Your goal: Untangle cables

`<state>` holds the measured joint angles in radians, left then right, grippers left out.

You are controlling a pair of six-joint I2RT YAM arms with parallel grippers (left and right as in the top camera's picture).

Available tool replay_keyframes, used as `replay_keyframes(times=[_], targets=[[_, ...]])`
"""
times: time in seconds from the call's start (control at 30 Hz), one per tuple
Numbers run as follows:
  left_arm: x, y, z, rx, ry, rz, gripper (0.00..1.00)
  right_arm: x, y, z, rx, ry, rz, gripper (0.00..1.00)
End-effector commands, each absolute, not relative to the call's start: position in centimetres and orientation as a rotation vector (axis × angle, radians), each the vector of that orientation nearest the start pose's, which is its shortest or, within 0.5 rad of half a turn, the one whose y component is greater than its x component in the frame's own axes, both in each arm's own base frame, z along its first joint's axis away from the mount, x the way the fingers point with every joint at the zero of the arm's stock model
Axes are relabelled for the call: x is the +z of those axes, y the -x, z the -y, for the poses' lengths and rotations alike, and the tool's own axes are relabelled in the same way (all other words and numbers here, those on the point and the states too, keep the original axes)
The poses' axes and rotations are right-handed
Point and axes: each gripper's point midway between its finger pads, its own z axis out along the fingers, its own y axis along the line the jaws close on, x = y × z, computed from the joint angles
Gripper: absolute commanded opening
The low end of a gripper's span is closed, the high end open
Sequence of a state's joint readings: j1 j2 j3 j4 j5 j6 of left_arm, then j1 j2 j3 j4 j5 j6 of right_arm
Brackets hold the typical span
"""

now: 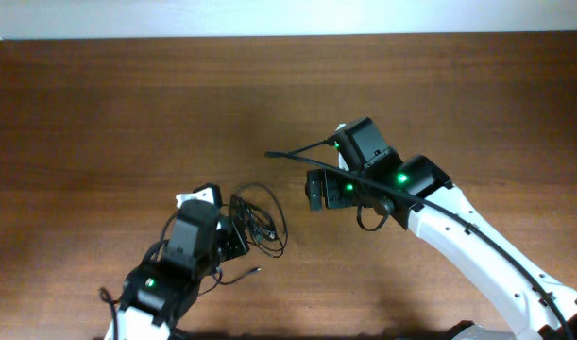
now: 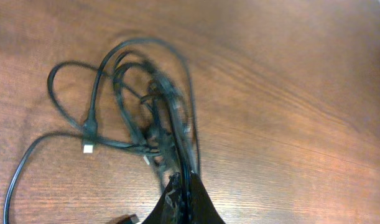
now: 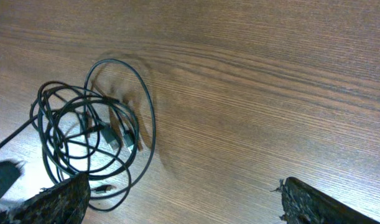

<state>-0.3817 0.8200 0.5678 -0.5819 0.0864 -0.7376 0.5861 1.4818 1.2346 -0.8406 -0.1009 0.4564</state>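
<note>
This looks like a robotics lab bench. A dark brown wood-grain tabletop (image 1: 127,104) fills the overhead view, with a plain pale strip (image 1: 269,17) along the top edge. A white-and-black robot arm (image 1: 161,283) at lower left and a second white-and-black arm (image 1: 477,246) at lower right show small green indicator lights (image 1: 400,178), with a tangle of thin black cables (image 1: 260,222) between them.

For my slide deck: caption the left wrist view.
Left pincer shut on tangled black cables over a wooden table.

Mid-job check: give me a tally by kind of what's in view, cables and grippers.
cable bundle: 1, strands too tangled to count
grippers: 2, left gripper shut on the bundle, right gripper open
total: 3
</note>
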Motion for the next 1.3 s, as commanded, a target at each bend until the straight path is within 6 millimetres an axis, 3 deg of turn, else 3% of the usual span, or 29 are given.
replay_keyframes(times=[0.0, 0.17, 0.47, 0.53, 0.63, 0.7, 0.73, 0.83, 0.9, 0.97, 1.07, 1.17, 1.27], targets=[[15.1, -22.3, 8.9, -0.536, 0.357, -2.325, 0.00, 17.2, -29.5, -21.6, 0.471, 0.217, -2.686, 0.98], [16.4, -22.6, 9.3, -0.585, 0.339, -2.266, 0.00, 17.2, -29.5, -21.6, 0.471, 0.217, -2.686, 0.98], [16.4, -22.8, 8.9, -0.555, 0.355, -2.256, 0.00, 17.2, -29.5, -21.7, 0.471, 0.217, -2.686, 0.98], [16.5, -22.9, 8.7, -0.545, 0.362, -2.250, 0.00, 17.9, -29.8, -22.9, 0.557, 0.229, -2.654, 0.98], [16.6, -23.9, 5.2, -0.424, 0.577, -2.171, 0.00, 17.4, -28.7, -23.0, 0.579, 0.246, -2.700, 0.99], [16.5, -24.1, 3.8, -0.422, 0.706, -2.140, 0.00, 17.1, -27.1, -24.6, 0.584, 0.434, -2.686, 0.99], [16.1, -23.9, 3.3, -0.416, 0.768, -2.138, 0.00, 16.9, -25.8, -26.0, 0.626, 0.512, -2.684, 0.93], [14.0, -21.8, 0.1, -0.284, 1.076, -2.105, 0.00, 15.6, -22.1, -30.2, 0.742, 0.911, -2.543, 0.92], [14.0, -21.9, -0.2, -0.302, 1.153, -2.061, 0.00, 15.0, -19.2, -32.4, 0.958, 1.136, -2.415, 0.91], [14.2, -23.0, -0.8, -0.342, 1.253, -1.990, 0.00, 13.0, -18.4, -32.5, 0.964, 1.307, -2.274, 0.90], [14.6, -25.1, 0.8, -0.539, 1.322, -1.958, 0.00, 13.0, -18.8, -32.8, 0.952, 1.344, -2.200, 0.73], [17.1, -29.6, 3.8, -0.899, 1.241, -1.918, 0.00, 13.8, -19.7, -33.7, 0.959, 1.328, -2.129, 0.77], [14.6, -31.0, 3.4, -0.882, 1.306, -1.968, 0.00, 12.1, -20.7, -34.7, 0.955, 1.326, -2.131, 0.78]])
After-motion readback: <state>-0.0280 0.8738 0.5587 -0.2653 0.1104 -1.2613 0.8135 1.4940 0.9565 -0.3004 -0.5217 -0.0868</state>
